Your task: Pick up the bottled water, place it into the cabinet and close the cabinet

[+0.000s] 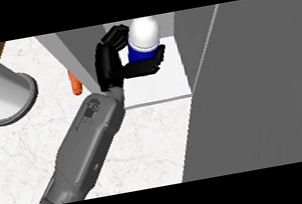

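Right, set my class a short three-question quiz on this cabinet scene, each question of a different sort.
1. True or false: the left hand has its fingers curled round the bottled water.
2. Where is the bottled water? A: lying on the counter. B: inside the cabinet, above its shelf. C: beside the orange object.
3. Fill in: the cabinet door stands ___.

Key: 1 true; 2 B; 3 open.
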`<action>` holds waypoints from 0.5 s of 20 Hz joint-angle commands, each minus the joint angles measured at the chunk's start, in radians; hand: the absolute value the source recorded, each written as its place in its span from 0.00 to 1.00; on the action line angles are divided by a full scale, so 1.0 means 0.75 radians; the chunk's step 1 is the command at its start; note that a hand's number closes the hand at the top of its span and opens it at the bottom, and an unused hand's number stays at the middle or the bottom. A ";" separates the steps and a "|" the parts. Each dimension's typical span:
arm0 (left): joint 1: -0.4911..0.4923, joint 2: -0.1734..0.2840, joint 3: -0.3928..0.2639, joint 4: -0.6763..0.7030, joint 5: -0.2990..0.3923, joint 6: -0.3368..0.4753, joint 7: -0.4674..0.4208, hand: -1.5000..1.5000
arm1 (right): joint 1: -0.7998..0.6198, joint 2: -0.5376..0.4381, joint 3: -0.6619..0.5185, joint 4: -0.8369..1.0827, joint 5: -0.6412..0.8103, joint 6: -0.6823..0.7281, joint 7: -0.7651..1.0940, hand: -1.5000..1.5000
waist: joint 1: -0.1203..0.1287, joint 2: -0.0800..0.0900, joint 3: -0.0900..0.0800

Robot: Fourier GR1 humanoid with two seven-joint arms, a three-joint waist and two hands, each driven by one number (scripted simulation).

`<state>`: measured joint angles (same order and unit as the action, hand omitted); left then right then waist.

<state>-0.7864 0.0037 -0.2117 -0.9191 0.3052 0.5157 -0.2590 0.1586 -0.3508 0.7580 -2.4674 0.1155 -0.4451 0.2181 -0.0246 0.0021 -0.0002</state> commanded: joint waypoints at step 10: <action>-0.301 -0.004 0.097 0.569 -0.054 0.107 -0.136 1.00 | 0.055 -0.059 0.002 -0.124 0.012 0.020 -0.019 0.00 | -0.025 0.009 0.000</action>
<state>-0.9583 0.0056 -0.1545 -0.6239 0.2866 0.5543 -0.3366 0.1900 -0.3825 0.7478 -2.4745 0.0916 -0.4360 0.1649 -0.0363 0.0033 -0.0003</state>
